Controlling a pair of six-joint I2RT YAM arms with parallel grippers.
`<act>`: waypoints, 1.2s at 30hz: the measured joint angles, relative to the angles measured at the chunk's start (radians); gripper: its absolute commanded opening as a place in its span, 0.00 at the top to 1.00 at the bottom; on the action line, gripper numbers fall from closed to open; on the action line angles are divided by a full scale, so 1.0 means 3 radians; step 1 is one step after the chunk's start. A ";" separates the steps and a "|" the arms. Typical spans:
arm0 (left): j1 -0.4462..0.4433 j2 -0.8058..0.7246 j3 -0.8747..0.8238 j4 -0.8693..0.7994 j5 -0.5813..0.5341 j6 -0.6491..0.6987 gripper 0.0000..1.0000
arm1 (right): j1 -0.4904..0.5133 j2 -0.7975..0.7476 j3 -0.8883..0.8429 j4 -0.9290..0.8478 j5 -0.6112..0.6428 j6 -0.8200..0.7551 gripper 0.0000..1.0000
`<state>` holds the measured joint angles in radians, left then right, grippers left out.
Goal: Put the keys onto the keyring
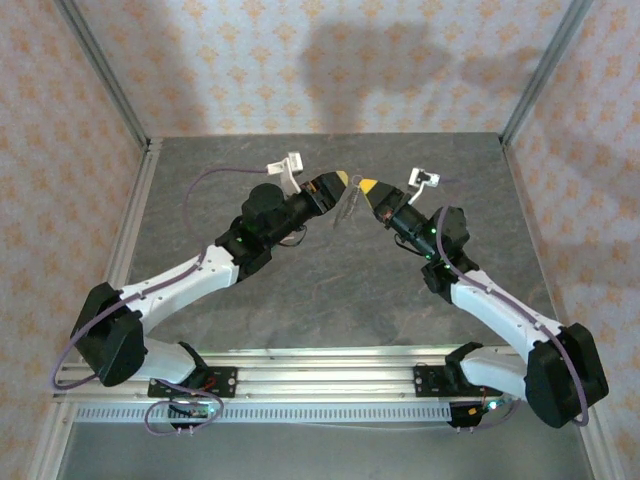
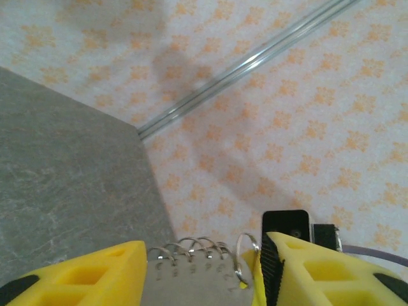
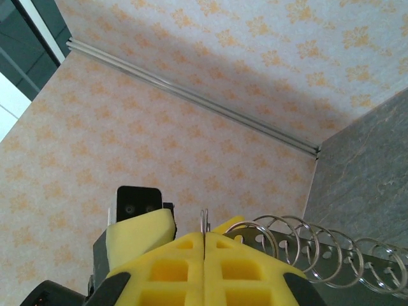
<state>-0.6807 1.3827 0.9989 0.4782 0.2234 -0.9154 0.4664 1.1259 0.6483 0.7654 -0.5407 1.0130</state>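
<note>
Upper centre of the overhead frame: the left gripper point(image 1: 338, 181) and right gripper point(image 1: 371, 187) are meeting nose to nose above the grey stone-patterned table point(image 1: 300, 290), the right one holding aloft the keyring point(image 1: 348, 207), a grey metal strip carrying silvery wire rings. The left jaws are standing half apart, not yet clamping the strip. The right jaws are pressing fully together on a thin silvery wire point(image 3: 204, 218). Any twist risks prising that wire free and dropping the strip. The fingertips are nearly touching, while the patterned walls point(image 1: 300, 60) and aluminium posts point(image 1: 105, 75) are standing well apart.

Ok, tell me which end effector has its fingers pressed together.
The right end effector: its fingers meet, pinching a thin wire. On the left end effector the fingers stand apart, the ringed strip between them.
</note>
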 measured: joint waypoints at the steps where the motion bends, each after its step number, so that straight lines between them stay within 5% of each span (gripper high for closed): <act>1: 0.0000 0.0000 -0.0001 0.0043 0.0023 -0.0001 0.53 | 0.0013 0.0014 0.0013 0.0003 0.0000 0.0001 1.00; 36: 0.0000 0.0056 -0.0092 0.0376 0.0220 -0.0003 0.74 | 0.0117 0.0103 0.0079 0.0046 0.0010 -0.0010 1.00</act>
<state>-0.6807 1.3994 0.9714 0.5911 0.2893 -0.9161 0.5014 1.1568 0.6720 0.7792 -0.5377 1.0100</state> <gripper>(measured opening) 0.267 0.044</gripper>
